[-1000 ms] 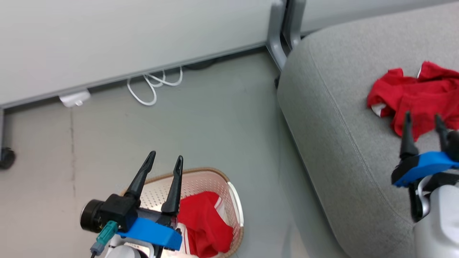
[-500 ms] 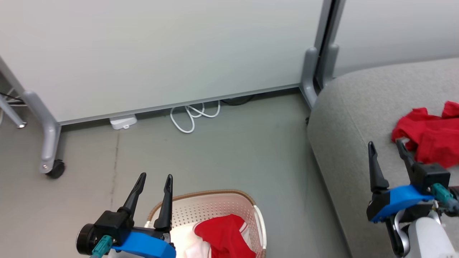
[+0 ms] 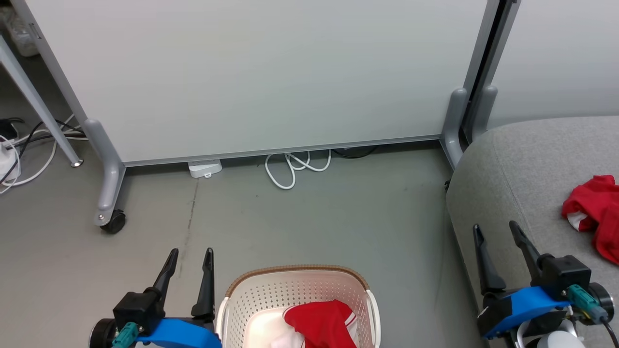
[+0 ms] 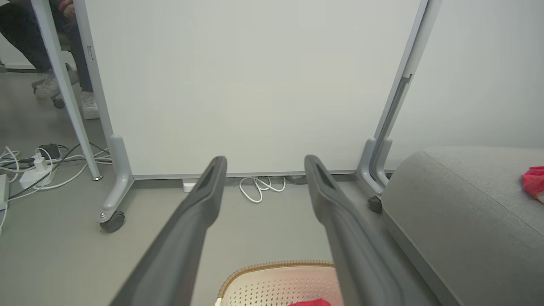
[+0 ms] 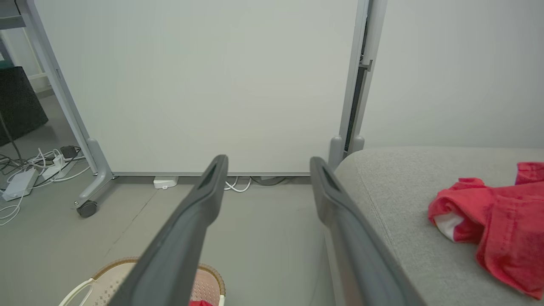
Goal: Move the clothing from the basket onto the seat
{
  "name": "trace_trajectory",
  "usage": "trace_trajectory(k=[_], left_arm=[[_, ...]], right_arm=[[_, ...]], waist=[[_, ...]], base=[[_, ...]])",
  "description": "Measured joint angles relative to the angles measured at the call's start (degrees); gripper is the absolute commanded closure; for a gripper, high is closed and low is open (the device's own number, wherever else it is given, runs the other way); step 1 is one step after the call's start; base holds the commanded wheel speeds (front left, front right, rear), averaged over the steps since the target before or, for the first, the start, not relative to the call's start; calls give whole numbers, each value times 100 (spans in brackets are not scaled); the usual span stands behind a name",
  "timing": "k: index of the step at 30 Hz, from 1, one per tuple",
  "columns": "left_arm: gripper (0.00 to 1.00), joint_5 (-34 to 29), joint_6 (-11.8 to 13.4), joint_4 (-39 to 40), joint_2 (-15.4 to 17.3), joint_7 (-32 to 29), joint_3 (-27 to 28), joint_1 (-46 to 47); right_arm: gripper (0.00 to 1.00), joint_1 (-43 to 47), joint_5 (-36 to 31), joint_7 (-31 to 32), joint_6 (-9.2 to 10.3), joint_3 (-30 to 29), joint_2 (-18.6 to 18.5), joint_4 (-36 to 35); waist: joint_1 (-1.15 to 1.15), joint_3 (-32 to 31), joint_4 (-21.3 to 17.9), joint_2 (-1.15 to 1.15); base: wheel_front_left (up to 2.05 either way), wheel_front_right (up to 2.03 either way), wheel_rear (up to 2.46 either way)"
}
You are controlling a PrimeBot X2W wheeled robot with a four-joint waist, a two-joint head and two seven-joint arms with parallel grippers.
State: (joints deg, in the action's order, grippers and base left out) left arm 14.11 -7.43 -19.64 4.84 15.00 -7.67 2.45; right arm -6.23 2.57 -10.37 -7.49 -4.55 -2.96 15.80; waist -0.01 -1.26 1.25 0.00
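Note:
The cream basket [image 3: 251,290] with a brown rim stands on the floor at the bottom middle of the head view, and one red piece of clothing [image 3: 321,326] lies crumpled inside it. A second red piece [image 3: 597,215] rests on the grey seat [image 3: 522,164] at the right, and it shows in the right wrist view too [image 5: 493,225]. My left gripper [image 3: 190,254] hangs open just left of the basket, holding nothing. My right gripper [image 3: 495,229] is open and empty over the seat's near left edge. The basket rim [image 4: 272,270] peeks between the left fingers.
Pale grey partition panels [image 3: 271,72] on wheeled feet [image 3: 110,220] stand behind the floor. A white cable coil [image 3: 295,166] and a white adapter [image 3: 204,168] lie at the panel's base. More cables [image 3: 14,154] trail at the far left. A person's feet [image 4: 87,104] show beyond the panel.
The head camera has swung left and tilted up, so basket and seat shifted in the picture. My right gripper has drawn back from the red piece on the seat. Both grippers stayed open.

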Motion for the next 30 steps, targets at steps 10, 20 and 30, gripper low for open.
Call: trace_trajectory(k=[10, 20, 30], left_arm=[[0, 1, 0, -216, 18, 0, 167, 40], [0, 1, 0, -257, 21, 0, 219, 112], [0, -16, 0, -235, -27, 0, 281, 74]], right_arm=[[0, 217, 333, 11, 0, 157, 1, -226], [0, 275, 366, 23, 0, 191, 1, -260], [0, 275, 415, 19, 0, 223, 1, -278]], waist=[[1, -53, 116, 0], [1, -25, 151, 0], [1, 22, 61, 0]], base=[[0, 0, 0], [0, 0, 0], [0, 0, 0]])
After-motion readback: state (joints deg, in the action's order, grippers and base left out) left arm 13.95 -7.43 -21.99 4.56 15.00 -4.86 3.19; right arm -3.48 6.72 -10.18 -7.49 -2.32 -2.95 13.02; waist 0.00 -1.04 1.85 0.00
